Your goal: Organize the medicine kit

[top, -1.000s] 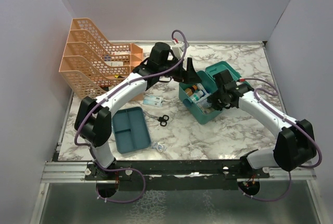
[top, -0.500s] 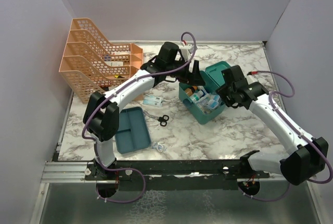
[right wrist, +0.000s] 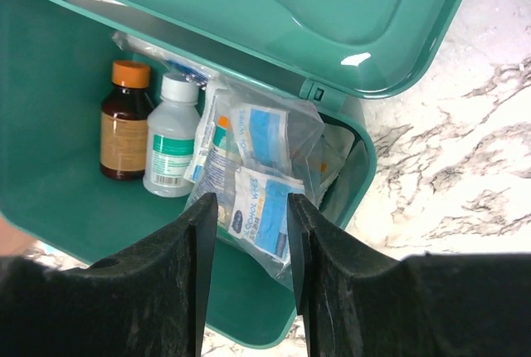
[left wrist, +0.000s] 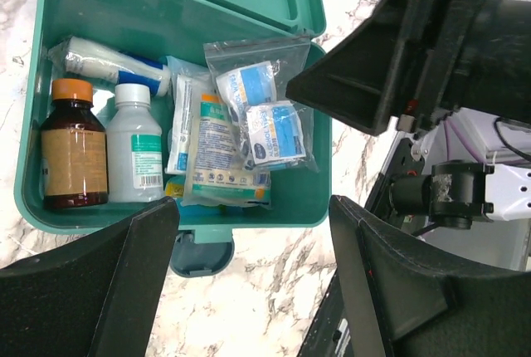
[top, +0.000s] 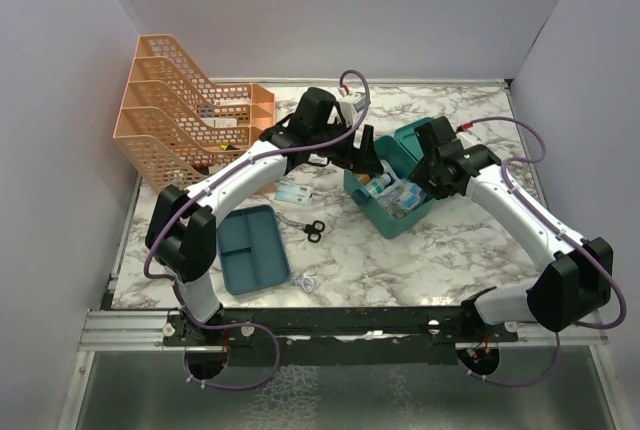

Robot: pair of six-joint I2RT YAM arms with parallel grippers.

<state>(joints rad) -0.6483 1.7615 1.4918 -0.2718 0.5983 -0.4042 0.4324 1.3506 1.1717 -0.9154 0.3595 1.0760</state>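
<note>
White marble-patterned tabletop (top: 450, 250), plain pale grey walls (top: 400, 10) on three sides, aluminium rail (top: 120, 325) along near edge

Teal medicine kit (top: 395, 212) on marble table, lid open, supplies inside.

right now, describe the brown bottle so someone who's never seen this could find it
Find the open teal medicine kit on the right half of the marble table. Inside, two bottles sit side by side, beside the bagged packets. The brown bottle is the dark amber one with an orange cap; the white bottle beside it has a white cap.
</note>
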